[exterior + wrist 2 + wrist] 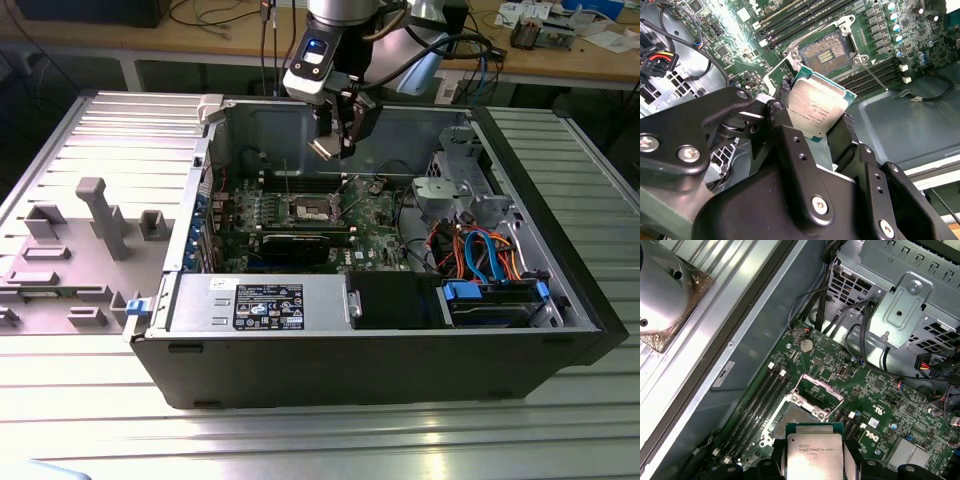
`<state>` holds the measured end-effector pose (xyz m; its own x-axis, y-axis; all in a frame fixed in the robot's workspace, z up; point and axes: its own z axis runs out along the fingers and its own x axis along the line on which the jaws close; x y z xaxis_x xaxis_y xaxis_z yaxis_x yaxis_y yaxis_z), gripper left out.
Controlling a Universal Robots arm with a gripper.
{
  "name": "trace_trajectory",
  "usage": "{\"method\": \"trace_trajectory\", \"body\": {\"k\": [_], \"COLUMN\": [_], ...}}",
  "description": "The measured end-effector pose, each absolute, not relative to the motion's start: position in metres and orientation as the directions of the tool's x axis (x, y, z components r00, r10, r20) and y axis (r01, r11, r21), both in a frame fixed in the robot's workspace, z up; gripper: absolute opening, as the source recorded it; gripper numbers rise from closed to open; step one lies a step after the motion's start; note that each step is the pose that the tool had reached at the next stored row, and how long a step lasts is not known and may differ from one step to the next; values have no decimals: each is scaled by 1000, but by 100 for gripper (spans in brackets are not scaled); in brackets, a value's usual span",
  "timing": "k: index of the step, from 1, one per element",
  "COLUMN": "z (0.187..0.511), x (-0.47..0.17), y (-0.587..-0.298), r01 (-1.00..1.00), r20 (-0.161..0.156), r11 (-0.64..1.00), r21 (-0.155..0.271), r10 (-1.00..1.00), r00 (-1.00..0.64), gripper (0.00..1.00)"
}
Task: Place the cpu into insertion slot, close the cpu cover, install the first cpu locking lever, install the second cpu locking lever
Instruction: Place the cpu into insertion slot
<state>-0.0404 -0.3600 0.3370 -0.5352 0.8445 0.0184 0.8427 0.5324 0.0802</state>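
Silver-grey metal tops the cpu point(814, 455), clamped by its edges between the jaws of the gripper point(335, 138) and held in the air above the motherboard point(875, 390), apart from the bare insertion slot point(792, 419). In the exterior view the gripper hangs toward one o'clock of that slot. The cpu cover point(819, 390) is swung open.

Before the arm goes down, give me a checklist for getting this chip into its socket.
1. Grip on the chip by the fingers: ok, clamped on two edges.
2. The socket empty: ok, bare contacts show.
3. The cover lifted off the socket: ok.
4. Levers released: one lever stands free, ok; the other, cannot tell.
5. The chip squared with the socket: cannot tell.
6. The chip seated: not ok, held above the board.
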Motion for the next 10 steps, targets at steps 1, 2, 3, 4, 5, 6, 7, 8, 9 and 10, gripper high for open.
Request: {"method": "trace_trajectory", "body": {"k": [1, 2, 3, 4, 5, 6, 7, 8, 9, 10], "z": [337, 337, 337, 337, 337, 337, 336, 336, 336, 335], "x": [-40, -40, -40, -40, -40, -40, -40, -40, -40, -40], "y": [-360, -360, -360, -360, -360, -360, -360, -360, -360, -360], "r01": [843, 843, 843, 843, 844, 845, 847, 852, 856, 860], "r20": [18, 18, 18, 18, 18, 18, 18, 18, 18, 18], "r11": [532, 532, 532, 532, 531, 529, 526, 518, 511, 503], "r21": [80, 80, 80, 80, 80, 80, 80, 80, 80, 80], "r10": [845, 845, 844, 845, 845, 847, 849, 853, 858, 862], "r00": [-535, -535, -535, -535, -534, -532, -529, -521, -514, -506], "gripper": [55, 55, 55, 55, 55, 55, 55, 55, 55, 55]}}
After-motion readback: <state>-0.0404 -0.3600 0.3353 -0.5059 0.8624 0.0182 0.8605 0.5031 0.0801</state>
